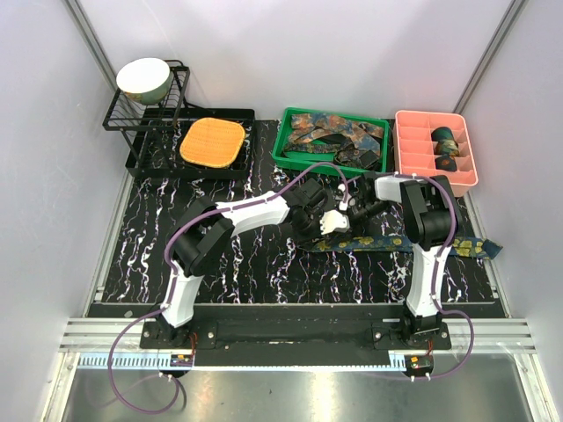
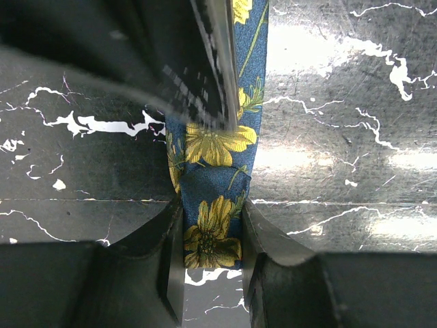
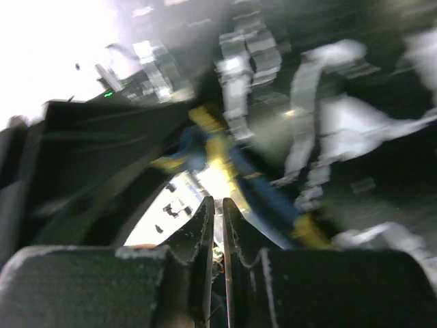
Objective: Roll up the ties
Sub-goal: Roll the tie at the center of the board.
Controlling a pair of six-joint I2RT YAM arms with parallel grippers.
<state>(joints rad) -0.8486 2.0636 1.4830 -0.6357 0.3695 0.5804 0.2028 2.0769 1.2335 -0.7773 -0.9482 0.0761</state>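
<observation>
A dark blue tie (image 1: pixel 405 244) with yellow flowers lies stretched across the black marbled mat, from the middle out to the right edge. My left gripper (image 1: pixel 327 227) sits at its left end. In the left wrist view the tie's narrow end (image 2: pixel 217 147) fills the gap between the two fingers, so that gripper (image 2: pixel 212 208) is shut on it. My right gripper (image 1: pixel 352 209) hovers just to the right of the left one. The right wrist view is blurred. It shows the right gripper (image 3: pixel 218 201) with only a thin slit between its fingers and nothing in it. The tie (image 3: pixel 266 198) lies just beyond them.
A green tray (image 1: pixel 290 149) of loose ties stands at the back centre. A pink divided box (image 1: pixel 413 149) at the back right holds rolled ties (image 1: pixel 446 141). An orange waffle pad (image 1: pixel 212 142) and a black rack (image 1: pixel 123 119) with a bowl (image 1: pixel 143 79) stand at the back left.
</observation>
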